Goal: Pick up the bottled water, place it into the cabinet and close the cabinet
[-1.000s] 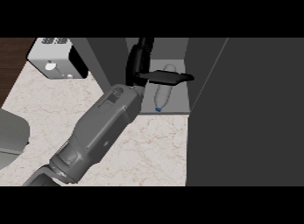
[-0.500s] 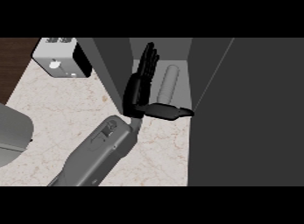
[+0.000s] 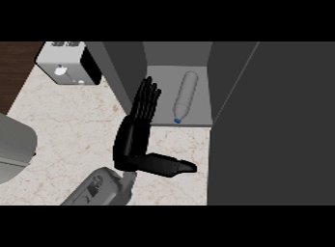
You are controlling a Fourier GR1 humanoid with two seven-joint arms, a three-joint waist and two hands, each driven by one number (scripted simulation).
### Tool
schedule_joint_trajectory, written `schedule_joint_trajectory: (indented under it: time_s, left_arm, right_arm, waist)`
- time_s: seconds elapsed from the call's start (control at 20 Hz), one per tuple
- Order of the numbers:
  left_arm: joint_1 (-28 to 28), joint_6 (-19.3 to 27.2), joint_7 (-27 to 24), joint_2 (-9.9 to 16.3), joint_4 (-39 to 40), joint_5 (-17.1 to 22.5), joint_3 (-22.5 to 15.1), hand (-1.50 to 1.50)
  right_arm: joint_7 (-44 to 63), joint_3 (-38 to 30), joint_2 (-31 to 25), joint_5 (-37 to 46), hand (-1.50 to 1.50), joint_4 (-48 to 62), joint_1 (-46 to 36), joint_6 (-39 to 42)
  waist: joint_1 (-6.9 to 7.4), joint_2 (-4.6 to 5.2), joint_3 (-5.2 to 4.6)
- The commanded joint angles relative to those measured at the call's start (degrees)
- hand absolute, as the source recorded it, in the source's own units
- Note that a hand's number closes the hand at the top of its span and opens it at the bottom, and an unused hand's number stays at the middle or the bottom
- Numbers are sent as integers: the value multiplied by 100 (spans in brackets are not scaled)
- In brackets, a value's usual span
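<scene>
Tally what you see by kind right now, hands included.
Bottled water: 1, lying in the cabinet
Cabinet: 1, open
Toaster: 1, on the counter
Hand: 1, fingers straight, beside the bottle
Total: 4

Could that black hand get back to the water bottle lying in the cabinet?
Probably yes. The left hand is open, its fingertips beside the bottled water, which lies on the cabinet floor with nothing between them.

Marbled counter [image 3: 77, 120] carries a toaster [image 3: 68, 67] beyond the hand's [image 3: 138, 137] left; cabinet shelf [image 3: 198, 103] beside its fingertips holds the bottled water [image 3: 186, 96] lying flat
</scene>
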Motion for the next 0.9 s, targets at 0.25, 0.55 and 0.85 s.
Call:
schedule_joint_trajectory:
  time_s: [0.25,0.55,0.85]
  left_arm:
    - [1401,-117,12,904,-1461,-29,-43,-150]
    - [2060,-227,-54,1331,-2186,27,93,-150]
    - [2553,-363,-198,1565,-2591,135,303,-150]
  right_arm:
    - [705,895,-496,480,150,-1265,214,400]
    - [1190,1872,-510,816,150,-1489,216,253]
    - [1786,3346,-105,1941,150,-1405,-372,-100]
  waist:
    - [-34,7,-8]
    - [-47,7,-12]
    - [-12,17,-19]
